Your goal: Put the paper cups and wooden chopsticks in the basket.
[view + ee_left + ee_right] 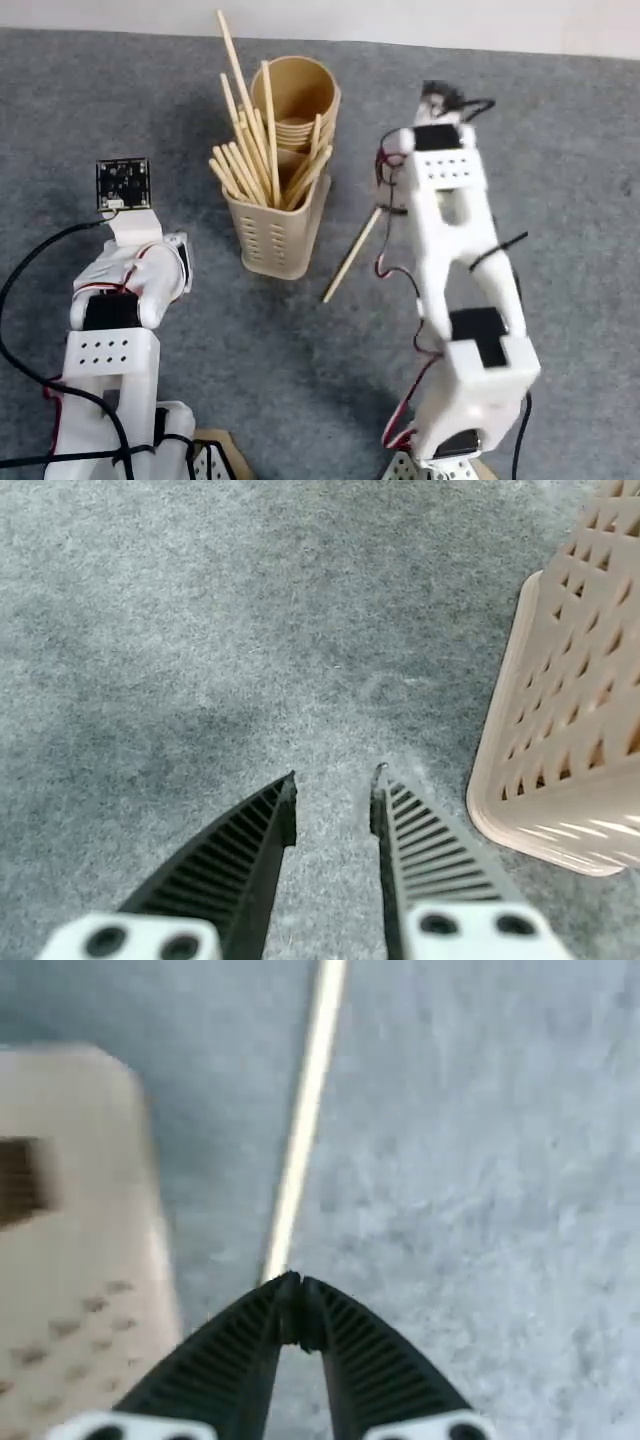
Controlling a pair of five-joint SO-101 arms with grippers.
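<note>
A beige perforated basket point(275, 245) stands mid-table, holding stacked paper cups point(298, 95) and several wooden chopsticks point(245, 150). One loose chopstick point(350, 255) lies slantwise on the grey mat just right of the basket, its far end under the right arm. In the right wrist view this chopstick point(305, 1120) runs away from my right gripper point(298, 1310), whose tips are shut together right at its near end, beside the basket wall point(70, 1220). My left gripper point(333, 780) hangs open over bare mat, with the basket's corner point(570, 700) off to one side.
The grey mat point(560, 180) covers the table. The left arm point(125, 300) stands left of the basket and the right arm point(460, 260) right of it. Cables trail from both arms.
</note>
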